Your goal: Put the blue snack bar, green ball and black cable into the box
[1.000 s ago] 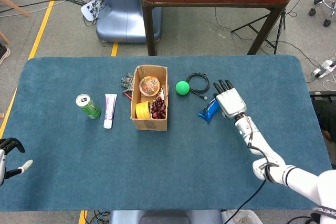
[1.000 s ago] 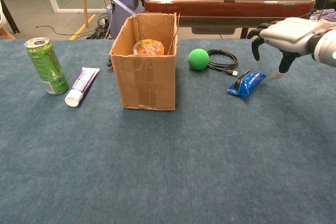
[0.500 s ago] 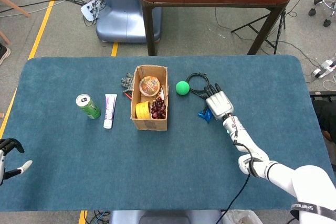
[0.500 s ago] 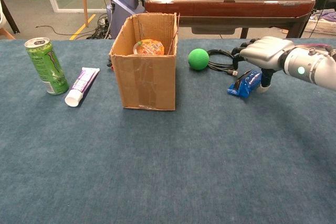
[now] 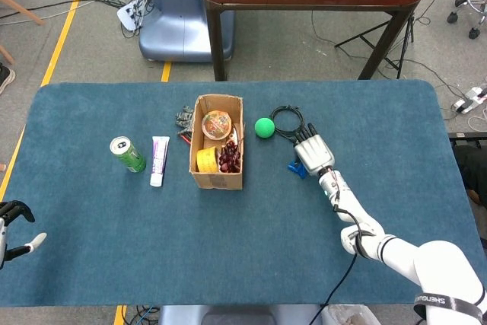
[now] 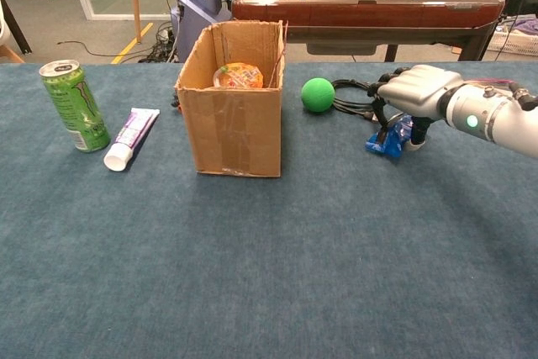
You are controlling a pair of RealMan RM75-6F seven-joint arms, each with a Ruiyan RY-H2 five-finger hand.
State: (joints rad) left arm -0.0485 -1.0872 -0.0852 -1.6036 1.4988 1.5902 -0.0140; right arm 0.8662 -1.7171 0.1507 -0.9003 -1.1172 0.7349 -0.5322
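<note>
Right hand [image 6: 412, 94] lowered onto one blue snack bar [image 6: 388, 139]

- The open brown cardboard box [image 5: 218, 153] stands near the middle of the blue-carpeted table [image 5: 228, 249].
- The white toothpaste tube [image 5: 158, 160] lies at the box's 9 o'clock, and the green drink can [image 5: 128, 154] stands beyond it, further left.
- The green ball [image 5: 264, 127] sits at the box's 2 o'clock.
- The coiled black cable [image 5: 287, 120] lies just right of the ball.
- The blue snack bar [image 6: 390, 139] lies at the cable's 5 o'clock, under the right hand [image 5: 313, 154].
- The left hand [image 5: 12, 224] hangs at the table's left edge, about 8 o'clock from the box.
</note>
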